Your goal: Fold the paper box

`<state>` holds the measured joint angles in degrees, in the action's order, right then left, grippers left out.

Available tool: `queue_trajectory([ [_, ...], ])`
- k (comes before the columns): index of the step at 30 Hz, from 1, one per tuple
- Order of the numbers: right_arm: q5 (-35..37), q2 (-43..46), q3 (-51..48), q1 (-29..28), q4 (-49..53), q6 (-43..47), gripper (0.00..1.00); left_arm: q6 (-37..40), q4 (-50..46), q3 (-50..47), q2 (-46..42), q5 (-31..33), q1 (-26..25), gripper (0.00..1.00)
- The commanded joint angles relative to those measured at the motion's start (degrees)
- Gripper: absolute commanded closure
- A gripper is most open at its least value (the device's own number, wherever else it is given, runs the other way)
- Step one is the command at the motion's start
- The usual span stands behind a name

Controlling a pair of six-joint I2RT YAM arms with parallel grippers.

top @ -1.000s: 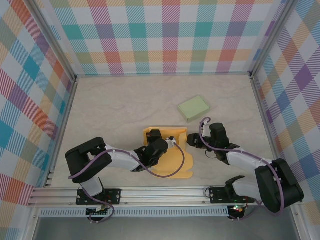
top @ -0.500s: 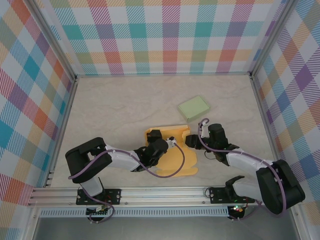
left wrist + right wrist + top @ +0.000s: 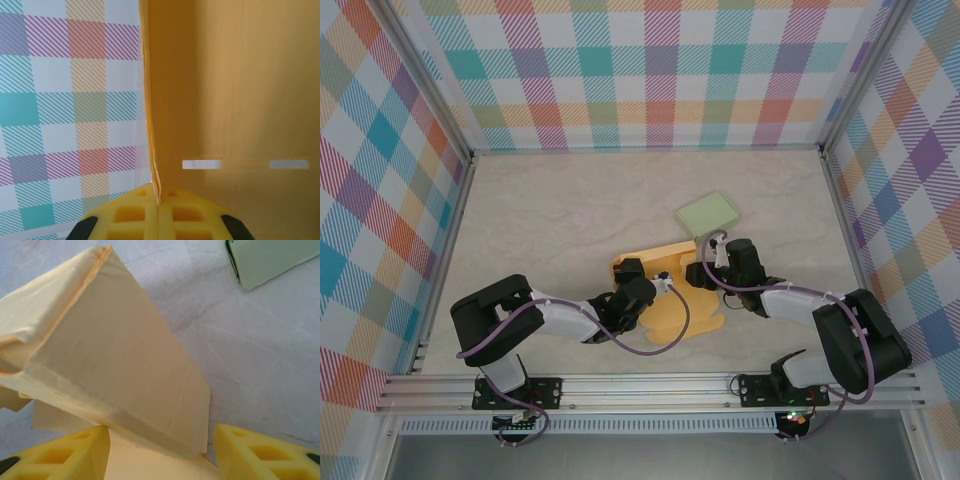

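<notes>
Top external view has the yellow paper box [image 3: 700, 310] lying half-folded on the table [image 3: 550, 210] between the two arms, with a green box [image 3: 708, 215] just beyond the right gripper [image 3: 160, 434] and apart from it. On the left wrist camera the left gripper [image 3: 158, 200] is pinched tight on a thin upright edge of the paper box, whose broad panel spreads to the right of the grip. On the right wrist camera the right gripper stands with its fingers [image 3: 260, 450] apart, a raised flap of the paper box sitting between and ahead of them.
</notes>
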<state>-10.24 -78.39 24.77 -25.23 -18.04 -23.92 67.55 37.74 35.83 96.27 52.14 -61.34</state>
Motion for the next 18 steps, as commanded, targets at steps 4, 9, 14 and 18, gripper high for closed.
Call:
queue_trajectory([
  [4,3.4,1.8,1.3,-0.3,-0.9,3.6,0.43,3.2,5.6,-0.4,-0.6,-1.1,0.3,1.0],
  [9,5.4,2.4,0.4,-0.3,-1.6,5.1,0.43,7.8,15.1,-1.6,2.6,-0.6,0.3,1.0],
  [14,6.7,0.4,-0.3,-0.3,-5.3,6.4,0.44,9.4,16.7,-0.9,6.0,-0.1,-0.3,1.0],
  [18,7.4,-1.5,-0.4,-0.4,-8.5,7.7,0.46,8.9,16.0,-1.2,5.7,-0.1,-0.5,1.0],
])
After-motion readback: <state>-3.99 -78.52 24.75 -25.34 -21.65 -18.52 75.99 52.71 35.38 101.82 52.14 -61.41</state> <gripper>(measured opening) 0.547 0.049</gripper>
